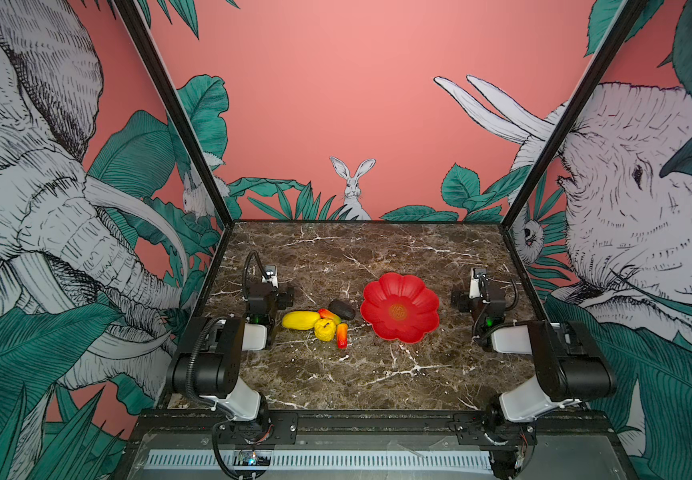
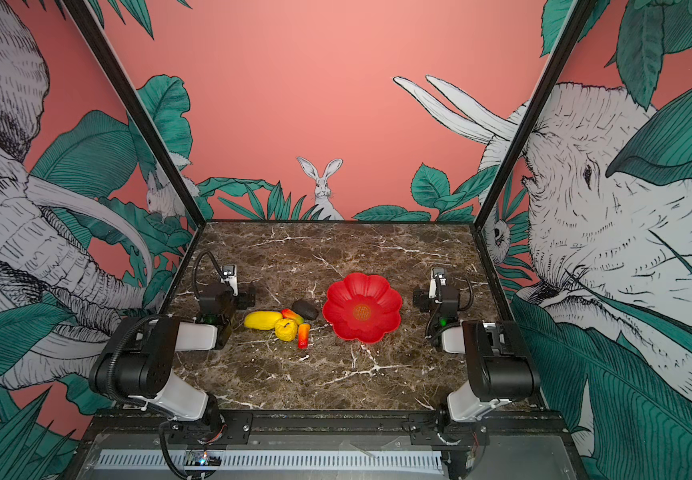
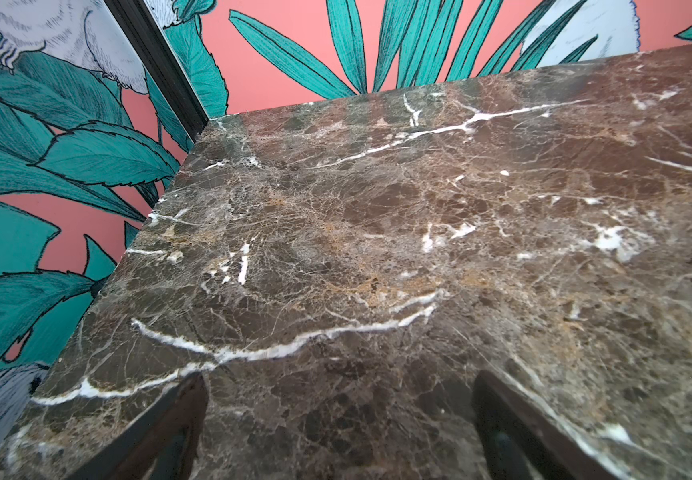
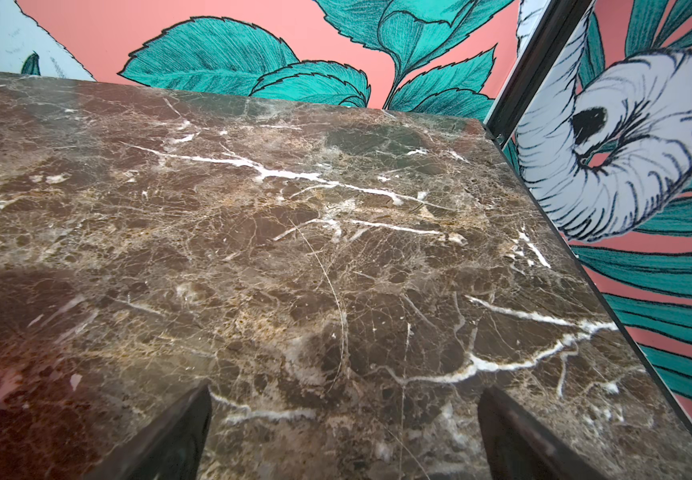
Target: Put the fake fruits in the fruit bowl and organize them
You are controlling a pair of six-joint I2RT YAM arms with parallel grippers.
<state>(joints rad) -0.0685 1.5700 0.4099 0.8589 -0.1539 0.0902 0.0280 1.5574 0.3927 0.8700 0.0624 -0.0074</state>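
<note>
Standing at opposite sides of the marble table (image 1: 377, 374), both arms carried nothing. The left gripper (image 3: 341, 376) showed its jaws spread wide over bare marble in the left wrist view. The right gripper (image 4: 345, 390) showed the same in the right wrist view. Neither touched a fruit.

Location of task items, in a top view:
- The fruit bowl (image 1: 421, 291) sat right of centre and held no fruit.
- All five fake fruits (image 1: 327, 322) lay in a tight cluster on the table to its left.
- The long yellow oval (image 1: 300, 320) lay nearest the left arm.
- The round yellow fruit (image 1: 325, 329) sat against it, with one orange-red fruit (image 1: 342, 335) beside it and the second orange-red fruit (image 1: 329, 315) behind it.
- The dark oval (image 1: 341, 309) lay just beside the bowl rim; contact could not be confirmed.

Hazards, as judged from this layout:
- Crowding. Jaws lowered around one fruit would probably strike a neighbour and scatter the cluster.
- Rolling. The round yellow fruit could roll away if nudged.
- Bowl shift. The bowl looked shallow and glossy, so a bump could slide it. A fruit released near a scalloped edge could roll back out.
- Arm conflict. Both arms reaching toward the centre together risked collision.
</note>
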